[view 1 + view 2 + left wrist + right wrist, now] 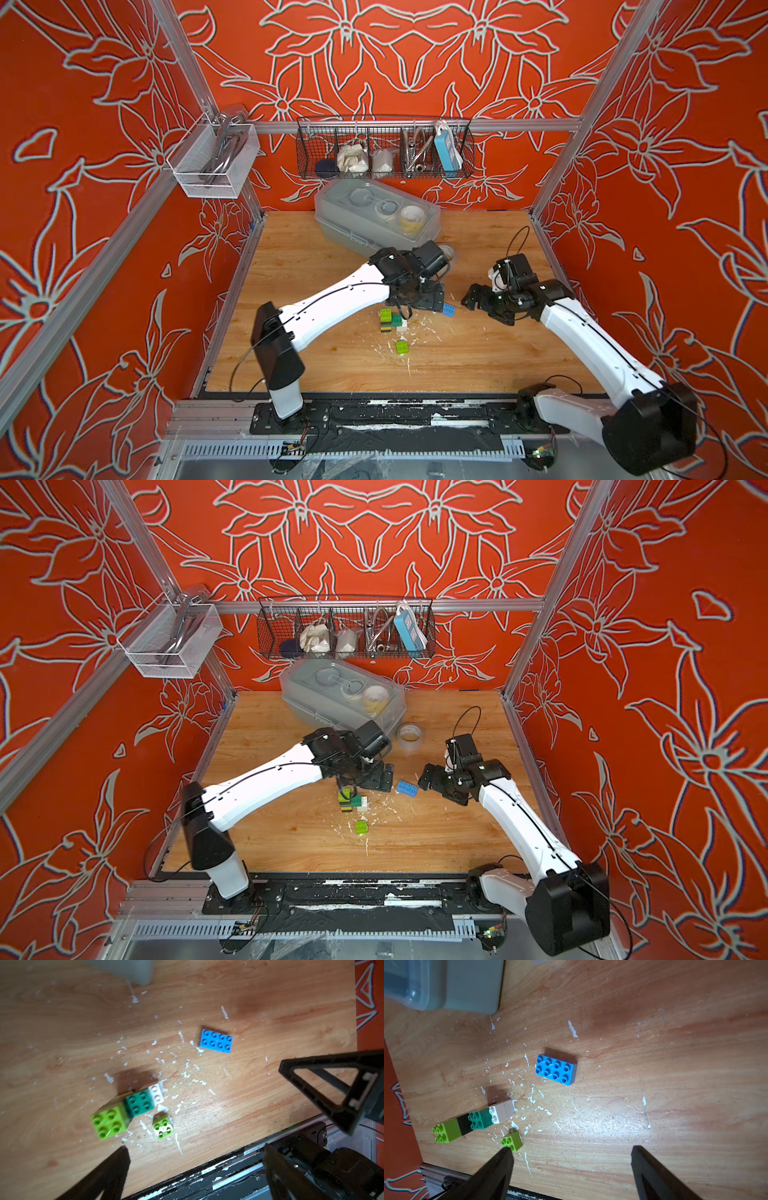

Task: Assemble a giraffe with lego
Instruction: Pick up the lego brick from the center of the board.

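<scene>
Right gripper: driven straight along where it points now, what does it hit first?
Likely the blue brick: it lies ahead of the open right gripper, near its midline. The gripper tilts downward, so it may touch bare table short of it; depth unclear.

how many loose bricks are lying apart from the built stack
2: the blue brick lies alone on the table, and the lime cube sits near the stack, not touching it. The left arm may hide others.
</scene>
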You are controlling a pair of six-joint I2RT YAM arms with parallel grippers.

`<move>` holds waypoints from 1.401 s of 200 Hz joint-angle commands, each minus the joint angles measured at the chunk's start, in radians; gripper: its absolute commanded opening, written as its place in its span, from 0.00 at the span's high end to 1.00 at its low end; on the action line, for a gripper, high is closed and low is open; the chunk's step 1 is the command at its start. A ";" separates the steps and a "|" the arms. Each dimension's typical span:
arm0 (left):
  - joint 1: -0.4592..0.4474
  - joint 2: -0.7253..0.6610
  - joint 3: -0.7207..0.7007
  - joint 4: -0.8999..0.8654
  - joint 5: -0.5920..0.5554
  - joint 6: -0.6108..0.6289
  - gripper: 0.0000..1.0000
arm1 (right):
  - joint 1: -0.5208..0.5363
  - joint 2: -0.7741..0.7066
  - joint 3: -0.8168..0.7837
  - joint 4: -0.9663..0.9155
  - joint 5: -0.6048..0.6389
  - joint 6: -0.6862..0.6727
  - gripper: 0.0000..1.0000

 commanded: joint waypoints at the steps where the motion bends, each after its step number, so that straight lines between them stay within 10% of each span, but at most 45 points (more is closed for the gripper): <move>1: 0.003 0.158 0.152 -0.087 0.076 0.109 0.02 | -0.070 -0.064 -0.059 -0.032 -0.042 0.033 0.06; 34: 0.015 0.238 0.267 -0.132 0.057 0.115 0.02 | -0.109 -0.047 -0.078 -0.025 -0.099 -0.021 0.06; 195: 0.131 -0.162 -0.108 -0.094 -0.008 0.146 0.02 | 0.160 0.396 0.139 0.140 0.125 0.098 0.09; 280: 0.123 0.114 0.087 -0.029 0.131 0.212 0.03 | 0.050 -0.003 -0.075 -0.021 0.094 0.107 0.07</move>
